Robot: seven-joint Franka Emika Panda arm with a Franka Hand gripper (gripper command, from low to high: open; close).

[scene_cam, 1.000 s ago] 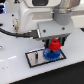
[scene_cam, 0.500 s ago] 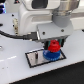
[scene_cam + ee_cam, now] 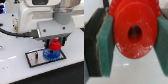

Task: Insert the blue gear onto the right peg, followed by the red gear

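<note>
The red gear (image 3: 54, 46) sits between my gripper's (image 3: 54, 45) fingers, just above the blue gear (image 3: 49, 54). The blue gear lies flat at the right end of the black-rimmed grey plate (image 3: 36, 57), and the right peg is hidden under the gears. In the wrist view the red gear (image 3: 134, 31) fills the frame, with its dark centre hole showing. Green finger pads (image 3: 105, 47) press on both of its sides. My gripper (image 3: 133, 35) is shut on it.
The plate rests on a white table (image 3: 17, 72). A black cable (image 3: 15, 31) runs along the exterior view's left toward the arm. The left peg on the plate shows as a small dark post.
The arm has stayed at about the same height with the red gear, keeping it just above the blue gear. The blue gear and the plate have not moved.
</note>
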